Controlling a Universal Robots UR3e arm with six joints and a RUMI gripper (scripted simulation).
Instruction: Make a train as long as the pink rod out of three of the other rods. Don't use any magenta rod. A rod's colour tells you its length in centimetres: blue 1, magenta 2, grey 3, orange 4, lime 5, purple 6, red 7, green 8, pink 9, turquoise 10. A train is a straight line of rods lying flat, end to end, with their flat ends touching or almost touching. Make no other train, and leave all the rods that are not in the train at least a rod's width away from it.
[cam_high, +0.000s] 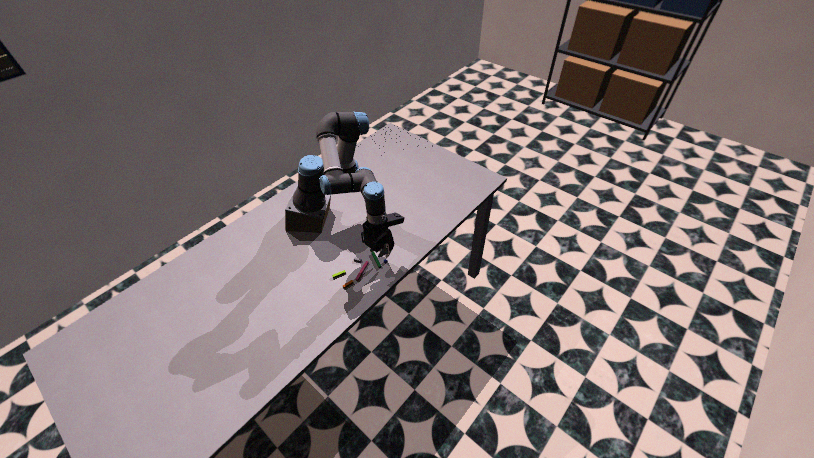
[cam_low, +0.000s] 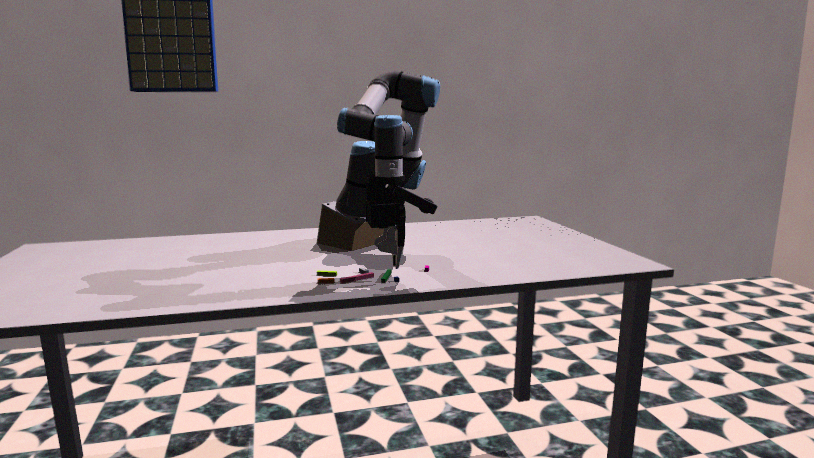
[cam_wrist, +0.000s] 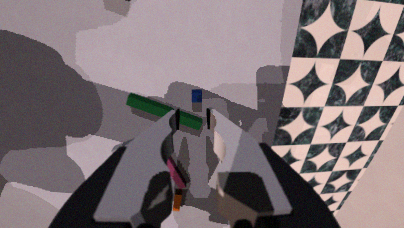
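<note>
My gripper (cam_high: 387, 250) (cam_low: 397, 266) (cam_wrist: 193, 110) is slightly open and empty, above the table by one end of the green rod (cam_high: 375, 259) (cam_low: 386, 276) (cam_wrist: 150, 104). The short blue rod (cam_high: 385, 261) (cam_low: 396, 279) (cam_wrist: 197, 96) lies near that end, apart from it. The long pink rod (cam_high: 362, 271) (cam_low: 357, 277) (cam_wrist: 176, 174) lies left of the green one in the top and exterior views. The orange rod (cam_high: 348, 284) (cam_low: 326, 280) (cam_wrist: 177, 202) lies just beyond its far end. The lime rod (cam_high: 339, 274) (cam_low: 326, 273) lies behind the orange one. A small grey rod (cam_high: 357, 260) (cam_low: 363, 270) lies behind the pink one.
A small magenta rod (cam_low: 426, 268) lies to the right of the gripper in the exterior view. The table's front edge (cam_low: 455, 292) is close in front of the rods. The arm's base box (cam_high: 306, 221) (cam_low: 341, 233) stands behind them.
</note>
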